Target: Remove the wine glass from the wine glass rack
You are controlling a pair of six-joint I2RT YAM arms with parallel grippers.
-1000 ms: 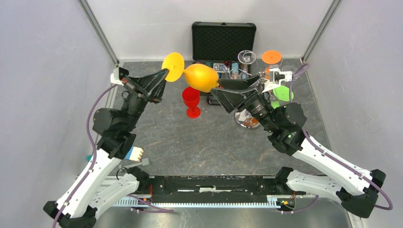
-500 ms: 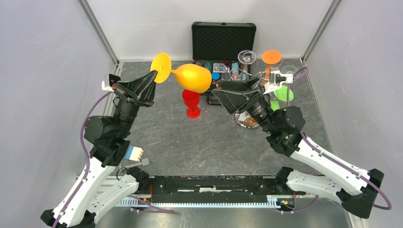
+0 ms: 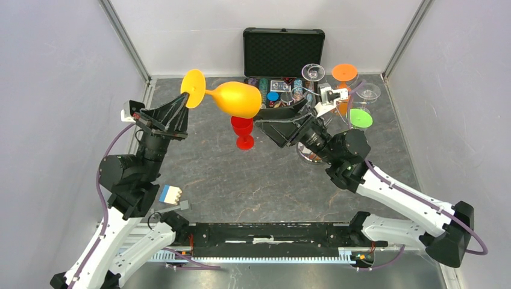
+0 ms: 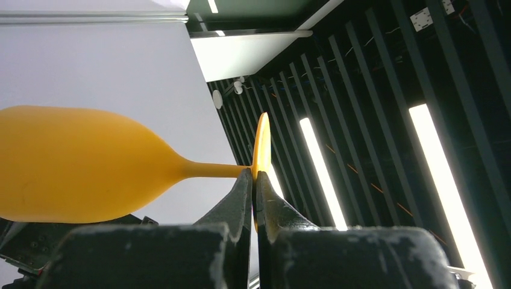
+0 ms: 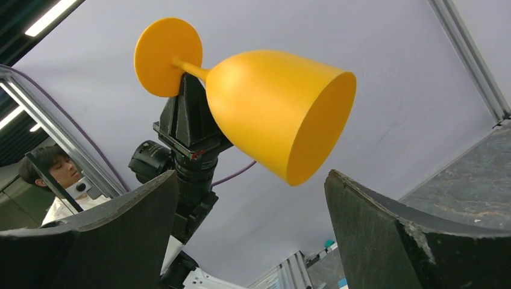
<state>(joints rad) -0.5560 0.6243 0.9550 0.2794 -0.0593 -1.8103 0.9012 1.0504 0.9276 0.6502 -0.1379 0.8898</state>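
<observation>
A yellow wine glass hangs sideways in the air, off the rack, with its mouth toward the right arm. My left gripper is shut on the rim of its round foot, and the stem and bowl reach left in the left wrist view. My right gripper is open just right of the bowl. In the right wrist view the bowl sits above the gap between the spread fingers, touching neither. The silver wine glass rack stands behind the right arm, mostly hidden.
A red wine glass stands upright on the table under the yellow one. The rack carries clear glasses, an orange one and a green one. An open black case lies at the back. A small blue-white item lies near the left arm.
The left arm has carried the yellow glass leftward, away from the rack. The right gripper has followed to the left, staying open behind the bowl.
</observation>
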